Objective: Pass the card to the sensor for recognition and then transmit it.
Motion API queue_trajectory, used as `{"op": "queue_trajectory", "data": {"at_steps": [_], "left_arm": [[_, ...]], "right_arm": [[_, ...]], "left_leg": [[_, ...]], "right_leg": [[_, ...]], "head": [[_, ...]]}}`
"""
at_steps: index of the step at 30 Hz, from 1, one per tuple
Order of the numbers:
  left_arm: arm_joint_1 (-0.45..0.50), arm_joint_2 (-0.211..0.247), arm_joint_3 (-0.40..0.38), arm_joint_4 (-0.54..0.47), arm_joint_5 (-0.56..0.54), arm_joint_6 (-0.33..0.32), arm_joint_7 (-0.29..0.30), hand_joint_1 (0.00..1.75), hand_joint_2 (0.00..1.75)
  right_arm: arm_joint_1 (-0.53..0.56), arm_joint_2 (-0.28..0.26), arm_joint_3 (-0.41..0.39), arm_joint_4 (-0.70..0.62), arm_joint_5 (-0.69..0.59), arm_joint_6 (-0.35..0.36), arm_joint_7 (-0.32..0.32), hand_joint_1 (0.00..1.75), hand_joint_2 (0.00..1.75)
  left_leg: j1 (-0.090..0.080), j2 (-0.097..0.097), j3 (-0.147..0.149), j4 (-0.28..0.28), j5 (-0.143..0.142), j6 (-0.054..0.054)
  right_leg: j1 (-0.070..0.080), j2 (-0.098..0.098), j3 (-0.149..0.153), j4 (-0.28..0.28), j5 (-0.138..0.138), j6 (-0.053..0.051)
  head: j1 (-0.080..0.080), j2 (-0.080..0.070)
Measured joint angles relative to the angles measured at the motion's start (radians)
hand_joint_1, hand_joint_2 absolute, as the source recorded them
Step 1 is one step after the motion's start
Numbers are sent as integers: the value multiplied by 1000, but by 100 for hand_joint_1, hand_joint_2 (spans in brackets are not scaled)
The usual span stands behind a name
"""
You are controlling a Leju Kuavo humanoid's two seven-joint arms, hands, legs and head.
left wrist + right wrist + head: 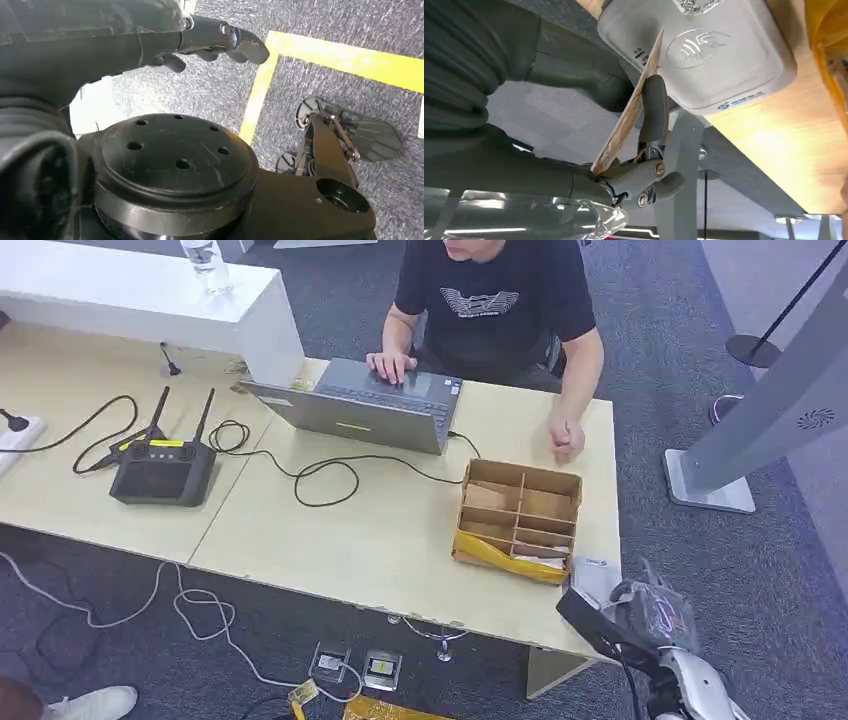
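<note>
Card point(629, 112): pinched edge-on between thumb and fingers point(654, 107) of right hand point(624, 145), just beside white sensor point(704, 55) at the table's point(380, 530) near right corner. Sensor bears contactless-wave emblem; small blue lettering unreadable. Left hand point(210, 42): fingers loosely curled, holding nothing, above yellow-taped floor point(320, 55).

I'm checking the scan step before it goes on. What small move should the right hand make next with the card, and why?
Probably tilt the card flat and ease it onto the reader. The right hand pinches it edge-on, with only its tip near the contactless symbol, so the card's face does not yet lie against the reader.
</note>
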Motion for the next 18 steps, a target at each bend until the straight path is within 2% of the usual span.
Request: {"op": "queue_trajectory", "data": {"at_steps": [18], "left_arm": [[0,2,0,0,2,-5,0,0,0]], "right_arm": [[6,9,0,29,-11,-16,-32,175,175]], "left_leg": [[0,3,2,0,0,0]], "right_leg": [[0,4,1,0,1,0]], "head": [[0,0]]}}
